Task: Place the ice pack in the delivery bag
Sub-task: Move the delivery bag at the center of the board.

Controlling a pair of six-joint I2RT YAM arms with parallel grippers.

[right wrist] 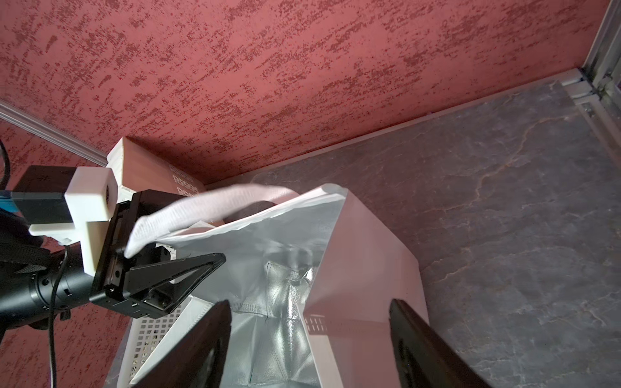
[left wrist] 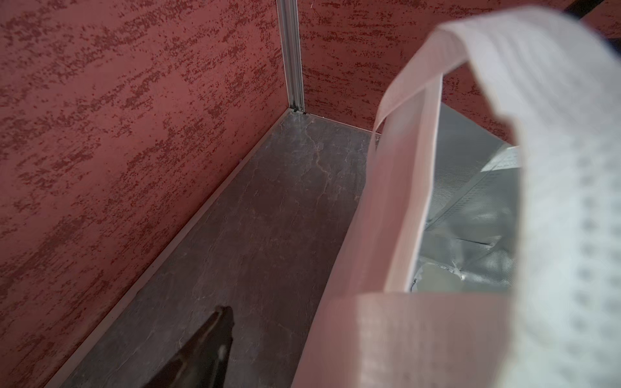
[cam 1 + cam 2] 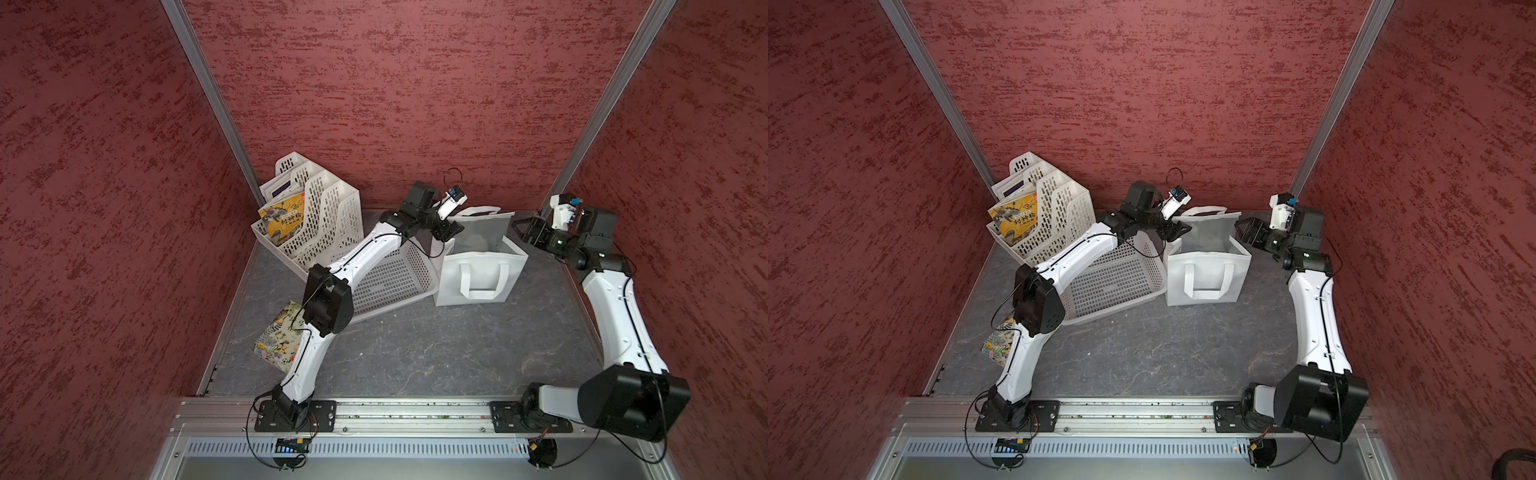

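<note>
— So, how far along are we with the ice pack?

— Hard to say outright. We see the delivery bag (image 3: 482, 274) standing open on the surface (image 3: 415, 353), just beside the white perforated basket (image 3: 390, 282), its foil lining showing. Neither arm carries anything that looks like an ice pack.

— Then is it in already?

— Possibly. Our left wrist view looks down into the bag and catches a pale lump (image 2: 437, 280) on the foil floor. We judge that this could be the ice pack. If so, the placing is done and only drawing the arms clear is left. But the lump is blurred and partly cut off by the bag's wall, so we cannot tell.

— And the fingers?

— Our right fingers (image 1: 208, 342) stand well apart, astride the bag's side wall, clamping nothing. Of our left fingers (image 2: 215, 336) only one shows, outside the bag. The loop handle (image 2: 554, 151) drapes across the rest, but they stand apart.

— Anything else hidden?

— In both top views the left arm (image 3: 365, 257) covers part of the basket, and the bag's floor is dim. If the ice pack lies in either spot, we cannot see it from above.
</note>
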